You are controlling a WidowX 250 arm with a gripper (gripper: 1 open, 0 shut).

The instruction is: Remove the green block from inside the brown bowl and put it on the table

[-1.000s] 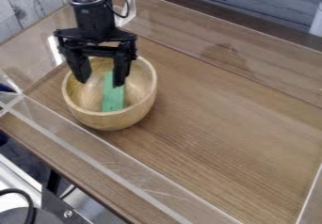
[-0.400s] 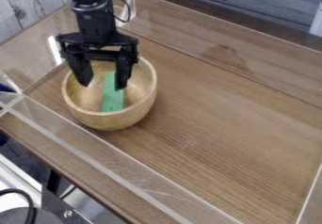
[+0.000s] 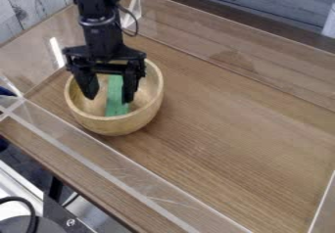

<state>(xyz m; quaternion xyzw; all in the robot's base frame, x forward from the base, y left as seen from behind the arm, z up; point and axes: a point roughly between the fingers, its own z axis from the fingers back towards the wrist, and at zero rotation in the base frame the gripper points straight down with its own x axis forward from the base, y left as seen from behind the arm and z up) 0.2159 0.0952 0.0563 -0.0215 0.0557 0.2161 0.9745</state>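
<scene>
The brown bowl (image 3: 147,113) sits at the left of the table (image 3: 236,119). Inside it the green block (image 3: 119,101) leans against the bowl's inner wall, tilted, partly hidden by the gripper. My black gripper (image 3: 110,85) hangs open, reaching down into the bowl. One finger (image 3: 86,83) stands left of the block and the other to its right, so the fingers straddle the block's upper part. I cannot tell whether either finger touches it.
Clear acrylic walls (image 3: 92,163) edge the tabletop along the front, left and back. Bare wood grain stretches to the right of the bowl. A dark cable and metal frame show at the bottom left, below the table edge.
The gripper has come down further into the bowl and shifted slightly right, its open fingers now lower around the green block. Bowl and block have not moved.
</scene>
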